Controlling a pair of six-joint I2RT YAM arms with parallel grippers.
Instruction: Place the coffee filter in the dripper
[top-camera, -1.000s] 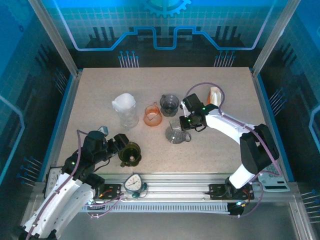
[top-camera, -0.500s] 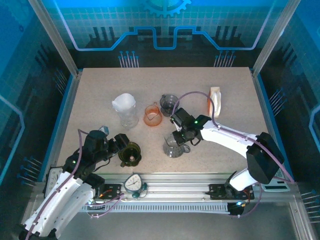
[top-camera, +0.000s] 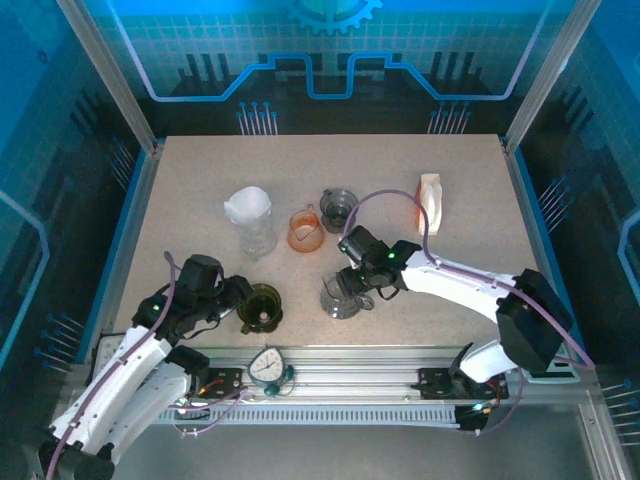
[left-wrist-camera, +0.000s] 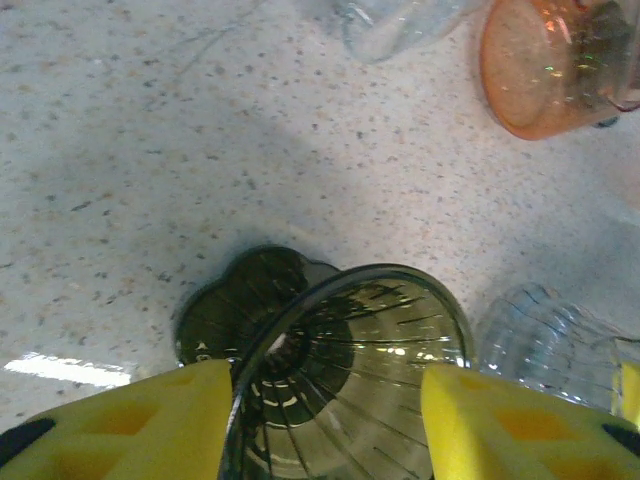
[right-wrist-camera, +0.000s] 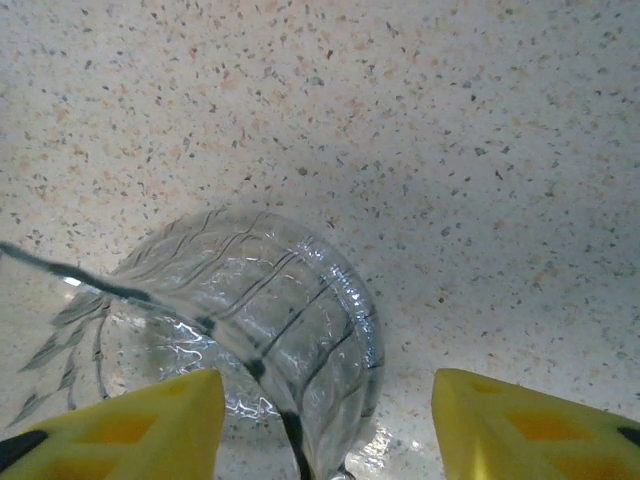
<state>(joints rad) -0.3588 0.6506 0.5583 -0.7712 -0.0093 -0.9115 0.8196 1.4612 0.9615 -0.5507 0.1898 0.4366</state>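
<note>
The white coffee filter (top-camera: 247, 205) sits on top of a clear glass at the table's middle left. A dark olive dripper (top-camera: 262, 307) stands near the front edge. My left gripper (top-camera: 243, 298) has its yellow fingers (left-wrist-camera: 150, 420) still closing on both sides of the olive dripper's rim (left-wrist-camera: 345, 380). To its right, a clear ribbed dripper (top-camera: 342, 296) rests on the table. My right gripper (top-camera: 352, 276) hovers over it, open. In the right wrist view the clear dripper (right-wrist-camera: 250, 330) lies next to the left finger, with bare table before the right finger.
An orange dripper (top-camera: 305, 232) and a dark grey one (top-camera: 339, 206) stand behind the clear one. A small orange-and-white packet (top-camera: 430, 200) lies at the back right. A white dial sits on the front rail.
My right gripper dragged the clear dripper toward the front left, then opened and let it go. My left gripper's fingers closed in on the olive dripper.
</note>
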